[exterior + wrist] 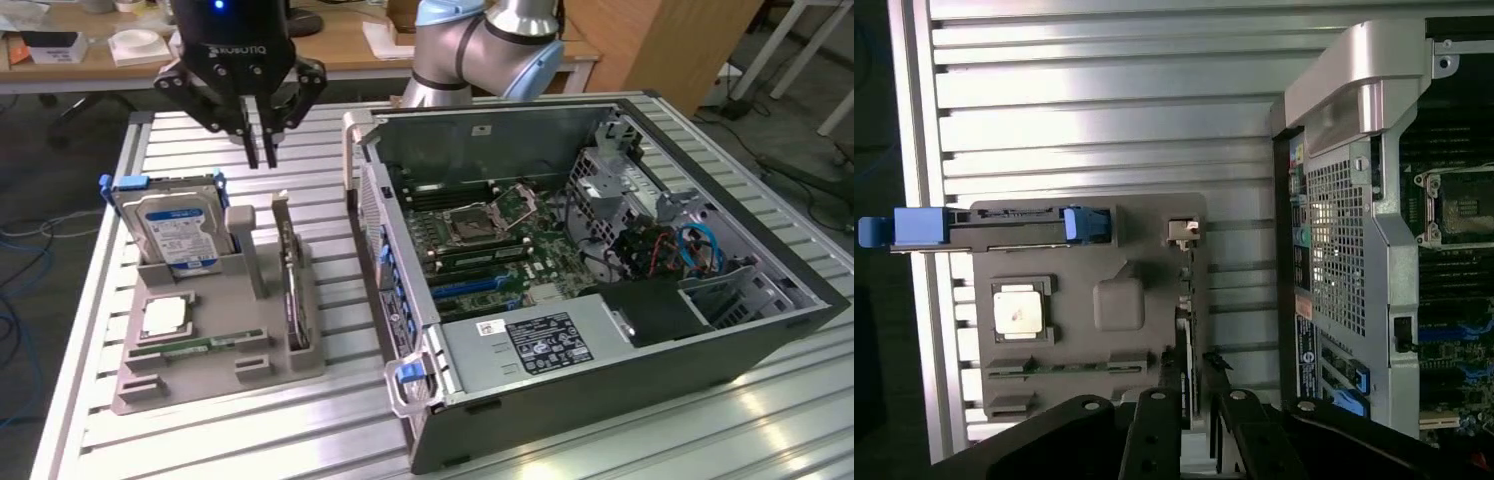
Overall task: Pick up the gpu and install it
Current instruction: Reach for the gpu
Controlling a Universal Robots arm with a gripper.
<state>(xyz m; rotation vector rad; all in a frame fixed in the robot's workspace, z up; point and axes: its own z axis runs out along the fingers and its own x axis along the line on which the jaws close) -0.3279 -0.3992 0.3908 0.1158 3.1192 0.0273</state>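
Observation:
The gpu [295, 305] stands on edge in a slot of the grey holder [214, 372], at the exterior view's left of the open computer case [601, 390]. It looks like a thin dark card, with its silver bracket end toward the far side. My gripper [262, 155] hangs in the air above the gpu, fingers pointing down and slightly parted, with nothing between them. In the wrist view the gpu [1187, 300] appears edge-on, running toward the gap between my gripper [1192, 372] fingertips, well below them.
A hard drive with a blue label [180, 235] stands in the holder beside the gpu. A processor chip [163, 316] and a memory stick [200, 345] lie in it too. The case's motherboard [481, 250] faces up, with blue slots [467, 285] near its front.

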